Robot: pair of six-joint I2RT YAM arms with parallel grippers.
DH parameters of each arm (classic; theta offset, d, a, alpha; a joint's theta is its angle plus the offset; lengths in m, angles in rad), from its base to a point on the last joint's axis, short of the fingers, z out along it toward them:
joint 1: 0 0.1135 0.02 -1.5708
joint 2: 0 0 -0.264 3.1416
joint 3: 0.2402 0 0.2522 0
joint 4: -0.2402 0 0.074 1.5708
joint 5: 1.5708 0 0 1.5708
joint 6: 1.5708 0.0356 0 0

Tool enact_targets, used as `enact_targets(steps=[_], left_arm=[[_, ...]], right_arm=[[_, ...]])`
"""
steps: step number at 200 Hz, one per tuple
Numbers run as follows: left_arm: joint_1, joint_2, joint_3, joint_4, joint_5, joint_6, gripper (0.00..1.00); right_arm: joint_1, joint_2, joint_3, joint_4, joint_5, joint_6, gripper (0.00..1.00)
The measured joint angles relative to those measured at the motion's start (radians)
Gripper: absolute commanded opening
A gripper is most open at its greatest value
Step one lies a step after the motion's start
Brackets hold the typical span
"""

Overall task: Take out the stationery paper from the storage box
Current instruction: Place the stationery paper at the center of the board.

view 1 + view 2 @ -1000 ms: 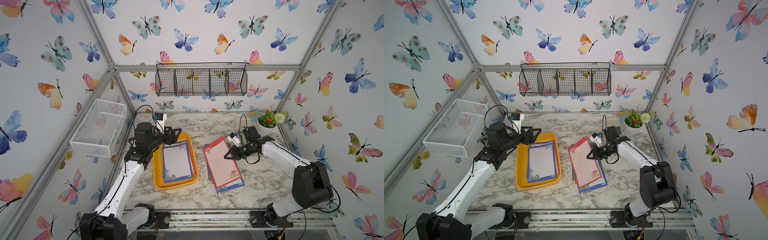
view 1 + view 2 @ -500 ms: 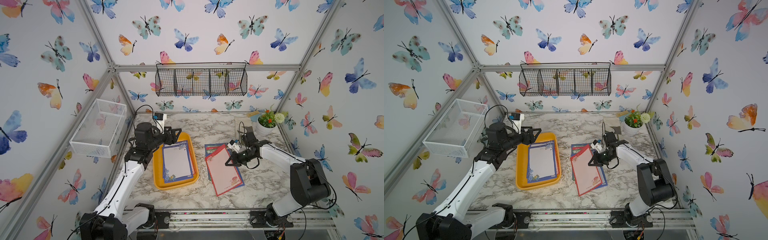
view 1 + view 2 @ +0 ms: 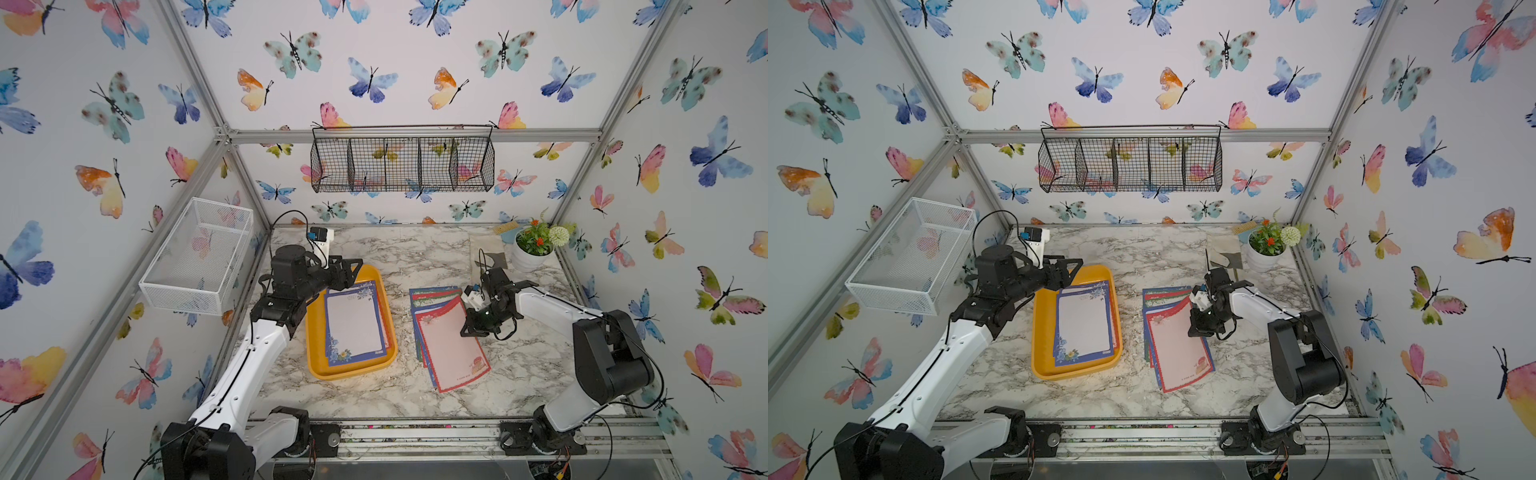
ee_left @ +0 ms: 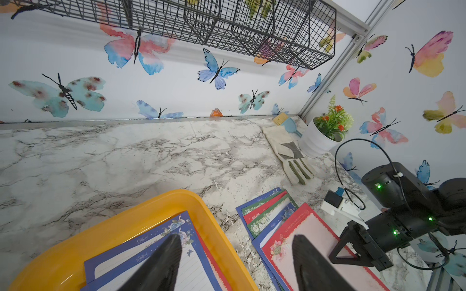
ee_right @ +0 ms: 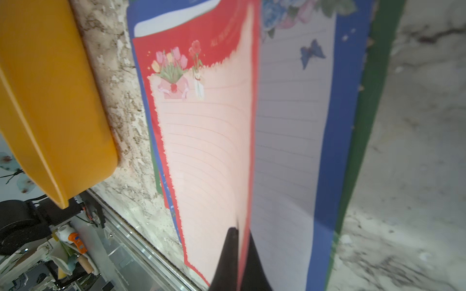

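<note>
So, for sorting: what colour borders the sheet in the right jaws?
Red; the sheet shows best in right wrist view.

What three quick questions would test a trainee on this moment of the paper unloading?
1. True or false: the right tool is pinching the edge of a red-bordered sheet.
2. The top sheet in the storage box has a border that is: A red, B blue, C green.
3. Fill in: the left tool, above the box's far end, has its jaws ____.
Key: 1 true; 2 B; 3 open.
</note>
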Motion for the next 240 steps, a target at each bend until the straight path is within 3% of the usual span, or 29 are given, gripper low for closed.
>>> enact_targets(steps=[77,112,148,202,240], left_arm=[[0.000,0.003,0.000,-0.013,0.000,0.000,0.72],[0.000,0.010,0.001,-0.021,-0.014,0.001,0.72],[0.000,0.013,0.006,-0.035,-0.054,0.006,0.72],[0.000,0.015,0.014,-0.058,-0.099,0.020,0.72],[0.000,0.031,0.039,-0.088,-0.148,0.029,0.72]], right_arm=[[0.000,0.030,0.021,-0.010,0.021,-0.018,0.10],[0.000,0.030,0.023,-0.010,0.042,-0.007,0.38],[0.000,0.030,0.044,-0.017,0.174,0.009,0.51],[0.000,0.003,0.092,-0.051,0.402,0.040,0.54],[0.000,-0.013,0.156,-0.061,0.460,0.051,0.54]])
